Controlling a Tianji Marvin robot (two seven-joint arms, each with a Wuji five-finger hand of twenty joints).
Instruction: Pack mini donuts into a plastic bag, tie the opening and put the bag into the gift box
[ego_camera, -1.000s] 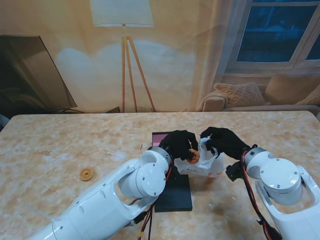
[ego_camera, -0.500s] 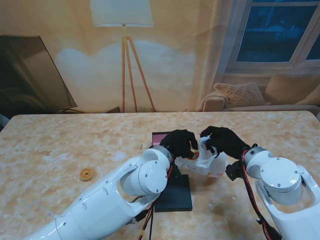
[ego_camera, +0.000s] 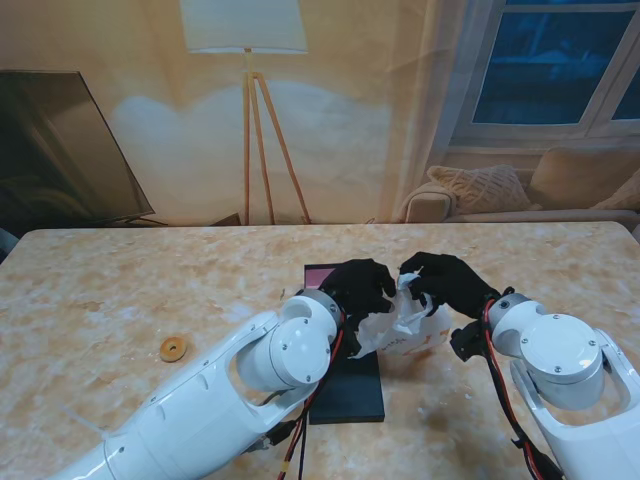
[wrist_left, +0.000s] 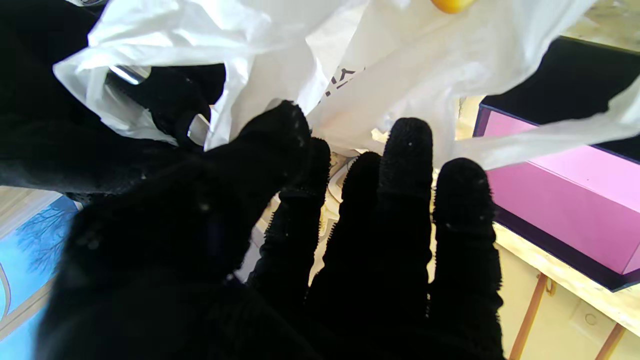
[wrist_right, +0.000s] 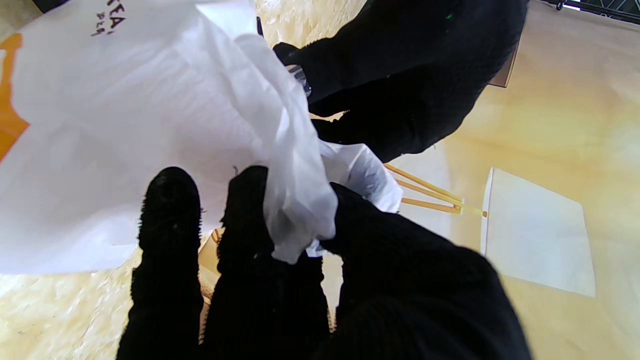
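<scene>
A white plastic bag (ego_camera: 405, 325) hangs between my two black-gloved hands, just right of the gift box. My right hand (ego_camera: 445, 283) is shut on the bag's bunched upper edge (wrist_right: 300, 210), pinched between thumb and fingers. My left hand (ego_camera: 358, 285) is at the bag's mouth with its fingers (wrist_left: 405, 165) spread and nothing in them; the thumb touches the plastic (wrist_left: 390, 65). An orange-yellow spot (wrist_left: 450, 4) shows at the bag; donut or print, I cannot tell. One mini donut (ego_camera: 173, 348) lies far left on the table.
The gift box with its pink inside (ego_camera: 320, 272) (wrist_left: 550, 200) stands behind my left hand. Its dark lid (ego_camera: 348, 390) lies flat nearer to me, partly under the left forearm. The marble table top (ego_camera: 120, 290) stretches to the left.
The donut held in my left fingers over the bag mouth is gone from view. The left hand has opened, and the bag has spread out towards it.
</scene>
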